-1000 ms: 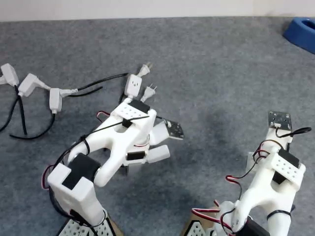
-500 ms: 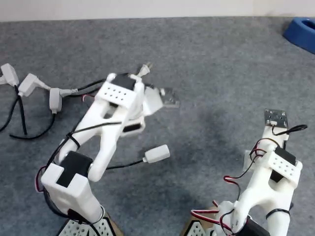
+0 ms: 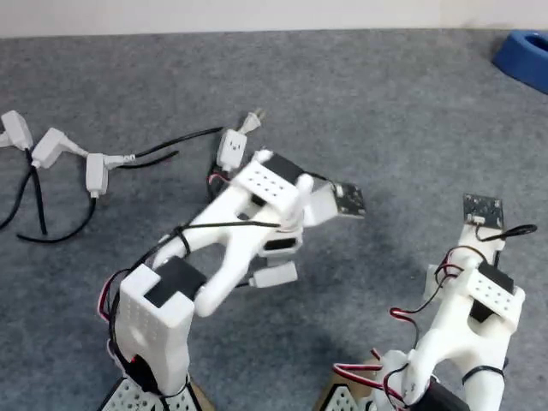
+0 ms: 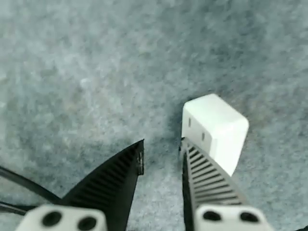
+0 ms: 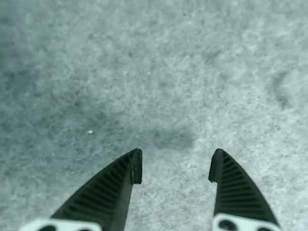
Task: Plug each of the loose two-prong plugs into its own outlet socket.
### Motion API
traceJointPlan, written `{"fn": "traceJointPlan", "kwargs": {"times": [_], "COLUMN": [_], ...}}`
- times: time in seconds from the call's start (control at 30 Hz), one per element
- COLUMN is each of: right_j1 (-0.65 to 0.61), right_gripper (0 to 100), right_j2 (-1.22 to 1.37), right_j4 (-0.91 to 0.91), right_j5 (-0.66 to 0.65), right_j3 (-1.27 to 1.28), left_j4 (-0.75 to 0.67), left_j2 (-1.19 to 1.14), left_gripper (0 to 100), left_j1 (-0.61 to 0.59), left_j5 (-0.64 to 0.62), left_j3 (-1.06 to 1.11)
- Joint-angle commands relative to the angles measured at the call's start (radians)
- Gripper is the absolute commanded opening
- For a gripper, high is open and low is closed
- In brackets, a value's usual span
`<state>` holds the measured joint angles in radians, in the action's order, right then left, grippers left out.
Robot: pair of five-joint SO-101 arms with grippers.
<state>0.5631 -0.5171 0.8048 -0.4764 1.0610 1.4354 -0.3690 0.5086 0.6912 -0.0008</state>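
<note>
- The right claw is at the near right, spread wide with nothing between its tips, over bare grey carpet.
- The left arm slants from the near left up to the middle of the scene.
- The left claw is spread too and grips nothing. One finger ends right at a white socket; whether it touches cannot be told.
- That socket lies on the carpet against the near side of the left arm, around the middle. In the left wrist view two slots show on one face.
- Past the arm, a second socket lies on the carpet. A plug lies just beyond it, its prongs bare and pointing far-right.
- At the far left, three white cord ends sit close together on black cables; which are plugs or sockets cannot be told.
- A blue tub sits in the far right corner.
</note>
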Motion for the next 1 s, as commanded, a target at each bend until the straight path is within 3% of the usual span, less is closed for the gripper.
{"fn": "traceJointPlan", "kwargs": {"times": [0.0, 0.27, 0.5, 0.6, 0.7, 0.83, 0.97], "right_j1": [0.024, 0.019, -0.051, -0.196, -0.305, -0.449, -0.519], "right_gripper": [22.8, 22.8, 22.8, 22.8, 22.8, 22.8, 22.8], "right_j2": [-0.002, -0.002, -0.002, -0.001, 0.001, 0.090, 0.232], "right_j4": [-0.015, -0.015, -0.008, 0.038, 0.134, 0.260, 0.334], "right_j5": [-0.025, -0.025, -0.017, 0.025, 0.074, 0.155, 0.235], "right_j3": [-0.010, -0.012, -0.013, -0.065, -0.220, -0.460, -0.573], "left_j4": [0.011, 0.173, 0.181, 0.167, 0.137, 0.023, -0.130], "left_j2": [0.012, 0.031, 0.206, 0.289, 0.354, 0.372, 0.337], "left_gripper": [13, 13, 13, 13, 13, 13, 16], "left_j1": [0.018, 0.019, 0.008, -0.084, -0.259, -0.452, -0.503], "left_j5": [-0.012, -0.043, -0.089, -0.226, -0.330, -0.245, -0.123], "left_j3": [-0.025, -0.021, 0.028, 0.028, 0.041, 0.025, 0.008]}}
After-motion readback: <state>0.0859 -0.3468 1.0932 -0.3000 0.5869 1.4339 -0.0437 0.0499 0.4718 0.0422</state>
